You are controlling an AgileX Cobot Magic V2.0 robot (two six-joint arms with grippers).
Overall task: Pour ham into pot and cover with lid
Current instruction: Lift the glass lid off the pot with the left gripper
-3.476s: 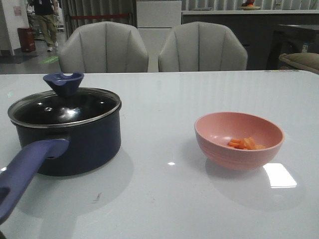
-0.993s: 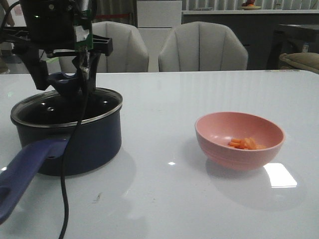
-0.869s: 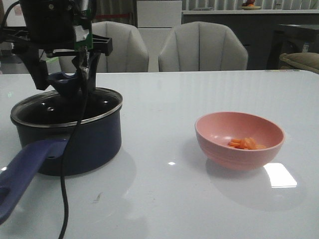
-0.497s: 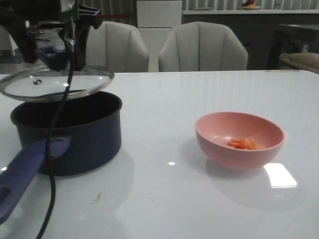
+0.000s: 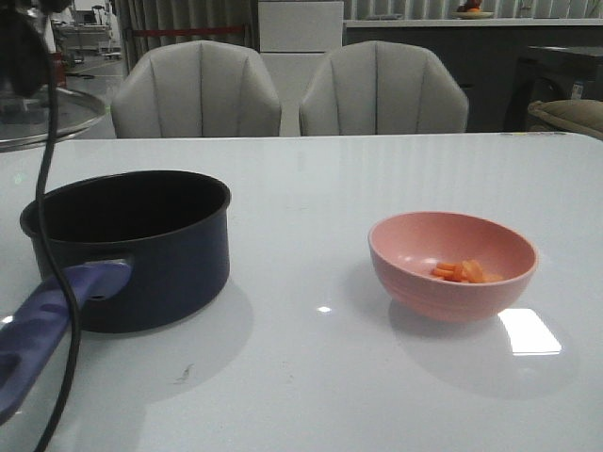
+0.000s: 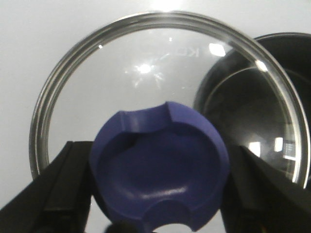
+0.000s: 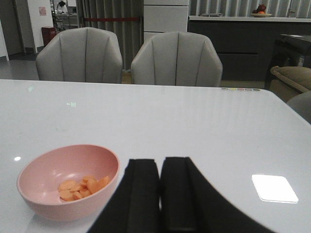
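Observation:
The dark navy pot (image 5: 179,268) stands uncovered at the table's left, its blue-purple handle (image 5: 47,315) pointing toward the front. The glass lid (image 5: 52,118) hangs in the air up and left of the pot, partly cut off by the frame edge. My left gripper (image 6: 160,194) is shut on the lid's blue-purple knob (image 6: 160,165), and the pot (image 6: 252,97) shows through the glass (image 6: 146,73). The orange ham lies in the pink bowl (image 5: 443,301) at the right. My right gripper (image 7: 160,165) is shut and empty, well away from the bowl (image 7: 58,206) and ham. It does not show in the front view.
A black cable (image 5: 57,282) from the left arm hangs down across the pot's front. Two grey chairs (image 5: 196,89) (image 5: 382,89) stand behind the white table (image 5: 311,377). A bright light reflection (image 5: 528,331) lies on the tabletop near the bowl.
The left gripper took the lid by its knob, raised it off the pot and carried it up and to the left. Pot, bowl and ham stayed put.

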